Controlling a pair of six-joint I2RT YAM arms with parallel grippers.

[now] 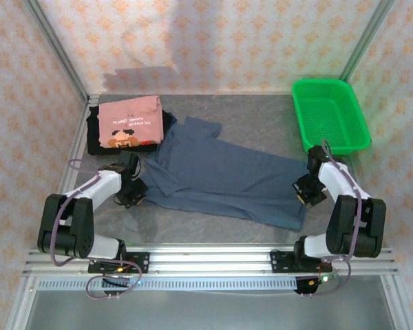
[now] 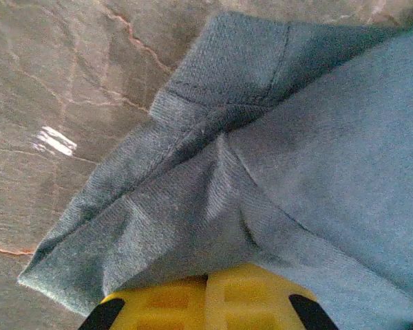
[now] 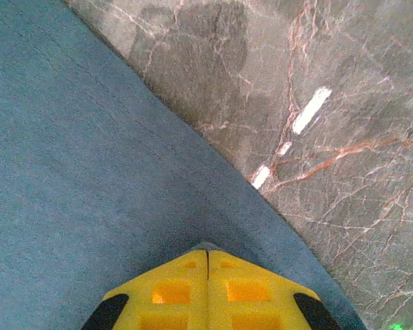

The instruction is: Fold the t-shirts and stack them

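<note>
Currently both pincers are closed on the slate-blue t-shirt (image 1: 220,175), one at each end of it.
The left pincer (image 1: 132,191) has its fingers pressed together on a hemmed corner of the cloth, toward the left edge of the table (image 1: 261,117). The right pincer (image 1: 308,192) pinches the shirt's border toward the right edge. This shirt lies spread across the middle. The salmon-pink t-shirt (image 1: 131,122) rests folded on the black t-shirt (image 1: 96,141) in the far left corner, and the green basket (image 1: 329,113) stands in the far right corner.
</note>
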